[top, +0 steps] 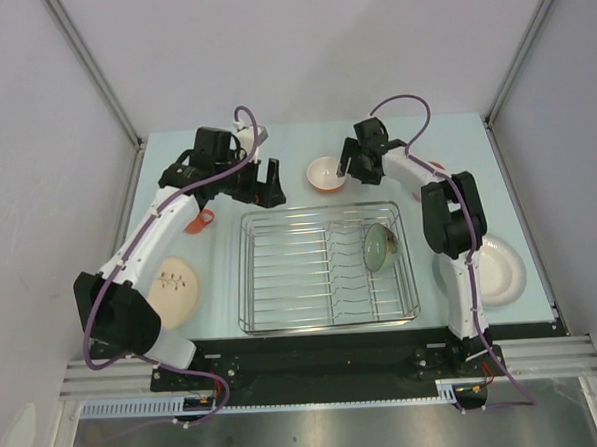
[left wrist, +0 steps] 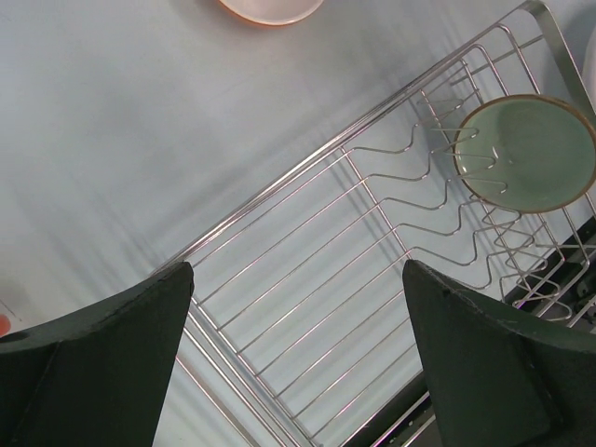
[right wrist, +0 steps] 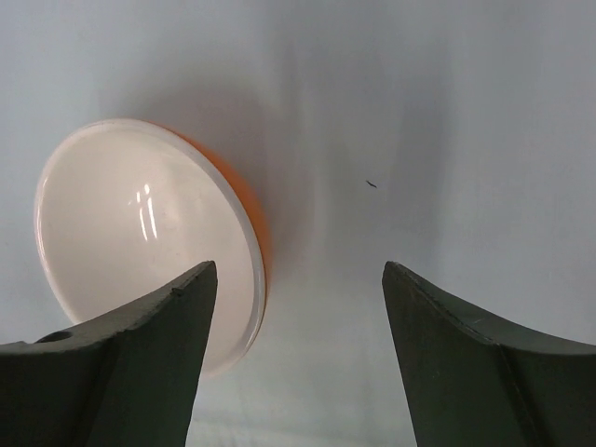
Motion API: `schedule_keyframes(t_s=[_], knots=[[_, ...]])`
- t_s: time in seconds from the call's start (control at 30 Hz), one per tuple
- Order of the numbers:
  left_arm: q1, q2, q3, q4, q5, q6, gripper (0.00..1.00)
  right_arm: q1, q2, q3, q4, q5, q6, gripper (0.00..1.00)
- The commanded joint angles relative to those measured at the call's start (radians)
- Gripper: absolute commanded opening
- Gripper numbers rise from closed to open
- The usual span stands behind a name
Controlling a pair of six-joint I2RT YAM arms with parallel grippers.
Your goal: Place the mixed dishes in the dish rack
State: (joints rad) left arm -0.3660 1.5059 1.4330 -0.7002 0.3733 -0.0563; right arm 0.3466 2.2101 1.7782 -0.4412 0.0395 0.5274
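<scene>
The silver wire dish rack [top: 282, 284] stands mid-table and holds the grey-green bowl [top: 377, 247] on edge among its tines at the right. The orange bowl with white inside [top: 327, 175] sits just behind the rack. My right gripper [top: 351, 166] is open at the bowl's right rim; in the right wrist view the gripper [right wrist: 300, 270] has one finger over the bowl's inside [right wrist: 140, 233] and the other outside it. My left gripper [top: 269, 185] is open and empty above the rack's back left corner [left wrist: 307, 186]. The grey-green bowl also shows in the left wrist view [left wrist: 526, 154].
The orange mug [top: 200, 222] sits left of the rack, partly under my left arm. A salmon-pink plate [top: 174, 288] lies at the near left, a white plate [top: 503, 270] at the near right. A small orange-pink item [top: 436, 164] peeks from behind my right arm.
</scene>
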Motion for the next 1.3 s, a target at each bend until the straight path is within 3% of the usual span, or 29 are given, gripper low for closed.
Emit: schedule_keyframes(t_s=[0.0, 0.2, 0.47, 0.57, 0.6, 0.73, 0.9, 1.03, 1.27], knots=[[0.012, -0.013, 0.037, -0.030, -0.037, 0.052, 1.00, -0.003, 0.017, 0.006, 0.105, -0.081, 0.035, 0.76], [0.018, -0.006, 0.030, -0.048, -0.028, 0.053, 1.00, 0.008, 0.057, -0.005, 0.182, -0.148, 0.074, 0.70], [0.018, -0.038, -0.014, -0.016, -0.050, 0.093, 1.00, 0.017, 0.118, 0.032, 0.177, -0.116, 0.083, 0.51], [0.018, -0.049, -0.023, -0.025, -0.054, 0.107, 1.00, 0.020, 0.126, 0.032, 0.173, -0.098, 0.072, 0.34], [0.018, -0.049, -0.026, -0.027, -0.053, 0.108, 1.00, 0.019, 0.125, 0.029, 0.167, -0.093, 0.068, 0.22], [0.018, -0.072, -0.063, -0.027, -0.077, 0.122, 1.00, 0.032, 0.083, 0.003, 0.156, -0.041, 0.028, 0.01], [0.018, -0.111, -0.112, -0.004, -0.109, 0.147, 1.00, 0.063, -0.093, -0.043, 0.124, 0.118, -0.058, 0.00], [0.018, -0.148, -0.155, 0.022, -0.146, 0.159, 1.00, 0.126, -0.268, -0.043, 0.058, 0.357, -0.171, 0.00], [0.019, -0.157, -0.161, 0.011, -0.175, 0.156, 0.95, 0.334, -0.553, -0.089, -0.184, 0.745, -0.250, 0.00]])
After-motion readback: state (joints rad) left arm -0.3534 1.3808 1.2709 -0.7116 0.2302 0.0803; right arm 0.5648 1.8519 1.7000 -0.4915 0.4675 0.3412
